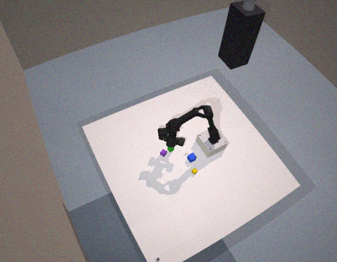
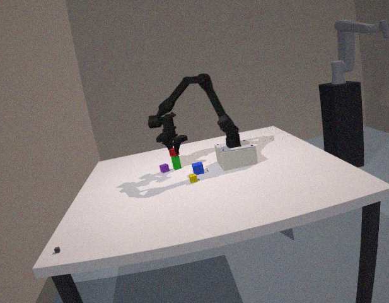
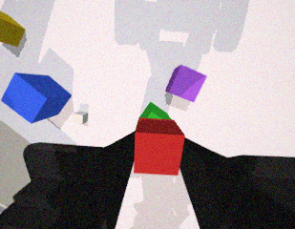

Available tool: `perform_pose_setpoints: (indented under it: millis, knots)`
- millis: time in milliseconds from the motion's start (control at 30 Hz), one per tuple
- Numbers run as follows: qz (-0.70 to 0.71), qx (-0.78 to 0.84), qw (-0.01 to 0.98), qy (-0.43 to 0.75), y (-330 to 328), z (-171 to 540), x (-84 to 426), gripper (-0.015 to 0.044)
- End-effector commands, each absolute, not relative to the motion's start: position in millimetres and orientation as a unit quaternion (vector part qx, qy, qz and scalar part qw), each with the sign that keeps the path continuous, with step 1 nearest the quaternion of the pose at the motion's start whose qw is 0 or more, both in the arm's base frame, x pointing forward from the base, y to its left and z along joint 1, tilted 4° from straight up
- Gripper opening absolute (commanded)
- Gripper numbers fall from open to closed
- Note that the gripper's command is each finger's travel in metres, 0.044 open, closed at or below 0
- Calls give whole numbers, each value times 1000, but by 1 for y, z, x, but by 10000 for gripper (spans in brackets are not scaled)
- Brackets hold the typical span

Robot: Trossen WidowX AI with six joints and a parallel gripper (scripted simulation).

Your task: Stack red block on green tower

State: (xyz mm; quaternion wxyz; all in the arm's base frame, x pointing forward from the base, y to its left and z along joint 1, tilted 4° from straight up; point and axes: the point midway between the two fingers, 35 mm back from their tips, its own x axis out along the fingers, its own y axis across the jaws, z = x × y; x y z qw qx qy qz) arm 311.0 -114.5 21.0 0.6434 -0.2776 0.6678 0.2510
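My arm: rising from the grey base block (image 2: 237, 157) on the white table (image 2: 253, 208), bent sharply at a high elbow, then sloping down to my wrist, which points straight down over the blocks.
My claw (image 2: 173, 148): closed partway on the red block (image 2: 171, 152), one finger (image 3: 80, 176) pressed to each side face, both fingers standing straight down.
Red block: held level in my fingers, directly over the green tower (image 2: 176, 161); in the exterior view its underside meets the tower's top, though I cannot tell whether it bears on it or hangs a hair above.
Green tower: upright on the table; in the wrist view only a sliver of its top (image 3: 155, 113) shows past the red block's (image 3: 157, 153) far edge, and in the top view my wrist covers all but a bit of green (image 1: 170, 149).
Purple block (image 2: 164, 168): on the table just beside the tower, apart from it, to its left in the exterior view.
Blue block (image 2: 198, 168): on the table near the tower's other side, between tower and base block.
Yellow block (image 2: 193, 178): smaller, just in front of the blue one, toward the table's near edge.
Small white bit (image 3: 80, 117): lying by the blue block (image 3: 34, 96) in the wrist view.
In my way: neither neighbour touches my fingers; the purple block (image 3: 186, 83) lies closest.
Beyond the table: a black pedestal (image 2: 342, 122) carrying a pale grey arm (image 2: 345, 45), well apart.
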Motion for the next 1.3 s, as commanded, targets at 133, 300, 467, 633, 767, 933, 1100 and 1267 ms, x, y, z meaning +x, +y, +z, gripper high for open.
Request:
perform_pose_setpoints:
  millis: [133,300,467,633,767,933,1100,1267]
  knots:
    - [252,-280,641,669,-115,19,310,0]
    - [252,-280,641,669,-115,19,310,0]
    - [252,-280,641,669,-115,18,310,0]
    - [252,-280,641,669,-115,19,310,0]
    - [252,-277,642,669,-114,20,310,26]
    - [252,-277,642,669,-114,20,310,157]
    - [252,-277,642,669,-114,20,310,289]
    - [252,-277,642,669,-114,20,310,420]
